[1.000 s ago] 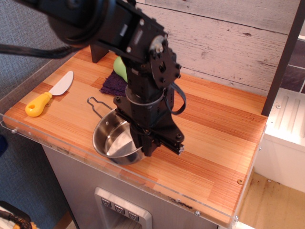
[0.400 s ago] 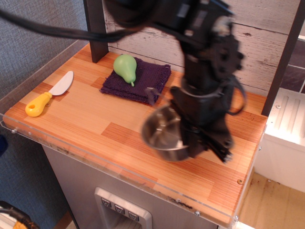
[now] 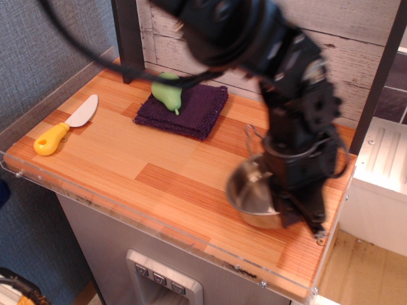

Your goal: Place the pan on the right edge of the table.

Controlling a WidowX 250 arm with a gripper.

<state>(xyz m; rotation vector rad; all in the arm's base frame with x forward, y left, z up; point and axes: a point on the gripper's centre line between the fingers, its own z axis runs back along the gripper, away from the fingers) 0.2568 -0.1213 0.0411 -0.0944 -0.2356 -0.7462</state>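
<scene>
Pan (image 3: 253, 194) half hidden behind claw (image 3: 299, 213)

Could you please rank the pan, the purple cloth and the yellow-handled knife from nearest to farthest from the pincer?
1. Pan: held at the pincer, near the right edge.
2. Purple cloth: back centre, under the pear.
3. Yellow-handled knife: far left.

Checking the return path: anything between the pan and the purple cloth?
Nothing: only bare table lies between the pan and the purple cloth in the single camera view.
</scene>
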